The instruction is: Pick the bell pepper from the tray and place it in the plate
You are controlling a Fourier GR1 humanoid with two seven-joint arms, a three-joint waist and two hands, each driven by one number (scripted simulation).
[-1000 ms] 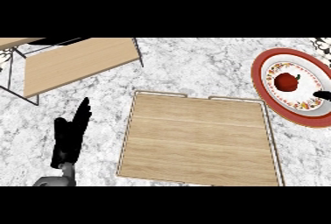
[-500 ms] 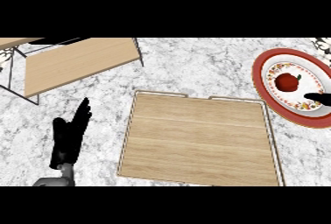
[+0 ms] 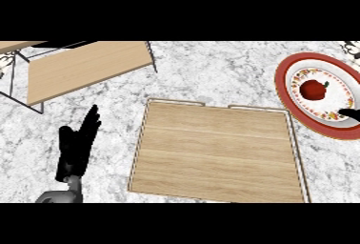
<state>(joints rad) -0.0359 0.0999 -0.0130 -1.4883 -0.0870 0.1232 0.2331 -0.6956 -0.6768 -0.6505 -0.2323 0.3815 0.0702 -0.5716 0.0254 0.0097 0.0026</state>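
A red bell pepper (image 3: 314,89) with a green stem lies on the red-rimmed plate (image 3: 290,82) at the right edge of the head view. The wooden tray (image 3: 218,152) sits in the middle of the marble counter with nothing on it. Only a black fingertip of my right hand (image 3: 349,113) shows at the right edge, over the plate's lower part and apart from the pepper. My left hand (image 3: 76,150) rests open at the lower left, fingers straight and pointing up, left of the tray.
A wooden board on a thin metal frame (image 3: 83,66) stands at the upper left. The marble counter (image 3: 218,66) lies bare between it and the plate.
The right hand has drawn back toward the right edge, away from the pepper, which stays on the plate. The left hand has not moved.
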